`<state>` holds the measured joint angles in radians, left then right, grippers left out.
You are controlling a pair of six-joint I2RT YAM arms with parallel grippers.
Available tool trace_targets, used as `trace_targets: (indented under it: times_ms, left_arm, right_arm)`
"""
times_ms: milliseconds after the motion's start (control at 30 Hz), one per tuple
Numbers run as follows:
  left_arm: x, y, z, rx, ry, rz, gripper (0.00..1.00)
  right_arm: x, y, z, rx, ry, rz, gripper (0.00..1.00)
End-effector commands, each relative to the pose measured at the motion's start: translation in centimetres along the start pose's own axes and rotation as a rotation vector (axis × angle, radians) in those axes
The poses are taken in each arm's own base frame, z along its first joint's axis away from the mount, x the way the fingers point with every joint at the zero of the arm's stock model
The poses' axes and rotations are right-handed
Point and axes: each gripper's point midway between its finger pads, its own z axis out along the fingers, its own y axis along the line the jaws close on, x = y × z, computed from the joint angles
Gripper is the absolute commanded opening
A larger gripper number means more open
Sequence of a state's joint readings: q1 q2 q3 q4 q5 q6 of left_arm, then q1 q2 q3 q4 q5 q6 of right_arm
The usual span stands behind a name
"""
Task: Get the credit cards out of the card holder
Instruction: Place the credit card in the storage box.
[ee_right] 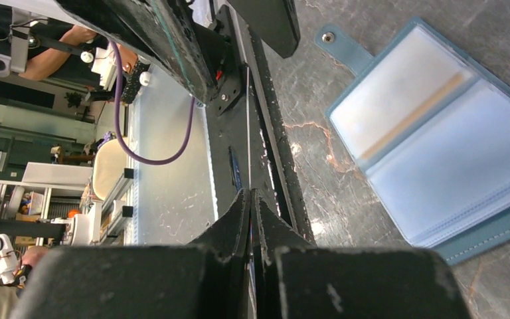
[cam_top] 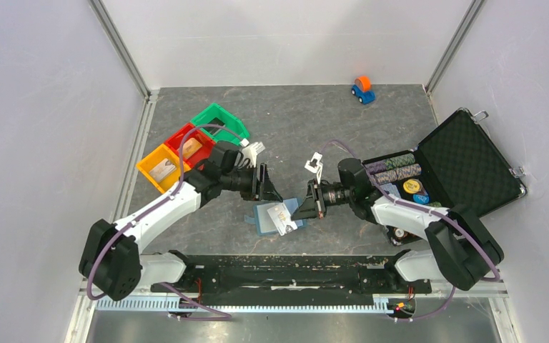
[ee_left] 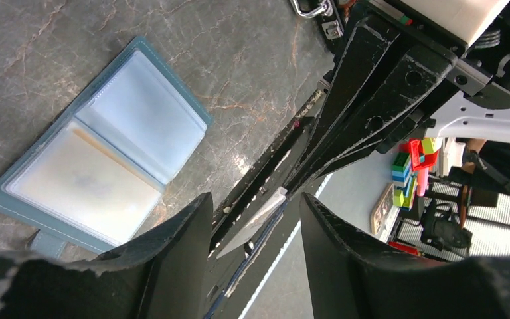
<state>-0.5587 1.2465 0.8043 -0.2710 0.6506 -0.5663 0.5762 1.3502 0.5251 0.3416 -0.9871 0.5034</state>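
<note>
Nearest the lens, the left gripper is waiting with its black fingers spread apart, framing the edge of a whitish credit card that is being offered from the other side. That card is being pinched flat by the right gripper, whose fingers are pressed together on one end of it, so that from above it is hanging level over the card holder. The slate-blue holder is lying open on the grey table, between the two arms and beneath their fingertips, with neither gripper touching it. A tan strip is showing along one clear pocket, which suggests another card is sitting inside.

Judging by the pose, a hand-over is under way, probably heading for the coloured bins on the left side. To do it well, the left arm is needing to slide in until the free end of the card sits deep between its fingers, square to the card's faces rather than its edge, and well clear of the right fingertips. Only once that grip is closing firmly should the right side be letting go, drawing straight back along the card's plane. Keeping the card level and above the holder is guarding against a bend, a snag on the pockets or a drop.
</note>
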Motion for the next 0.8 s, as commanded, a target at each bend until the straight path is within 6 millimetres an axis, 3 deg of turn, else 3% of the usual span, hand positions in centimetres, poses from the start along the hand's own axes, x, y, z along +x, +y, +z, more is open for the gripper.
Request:
trace_targets:
  times_ms: [0, 167, 433, 667, 733, 767]
  left_arm:
    - [0.5, -1.5, -0.5, 0.070, 0.066, 0.080, 0.56]
    - [1.1, -1.8, -0.4, 0.106, 0.093, 0.078, 0.54]
    - [1.2, -2.7, -0.7, 0.150, 0.107, 0.085, 0.36]
    - [1.6, -2.9, -0.7, 0.170, 0.127, 0.075, 0.03]
    - [1.5, -2.8, -0.7, 0.166, 0.122, 0.076, 0.02]
    - [1.4, -2.8, -0.7, 0.164, 0.117, 0.077, 0.02]
  right_arm:
    - [-0.8, 1.8, -0.1, -0.072, -0.023, -0.058, 0.00]
    - [-0.8, 1.7, -0.1, -0.072, -0.027, -0.055, 0.00]
    - [-0.8, 1.6, 0.0, -0.071, -0.030, -0.050, 0.00]
    - [-1.0, 1.2, 0.1, -0.051, -0.042, -0.035, 0.00]
    - [-1.3, 1.1, 0.1, -0.039, -0.056, -0.042, 0.03]
    - [-1.5, 1.0, 0.1, -0.029, -0.063, -0.042, 0.09]
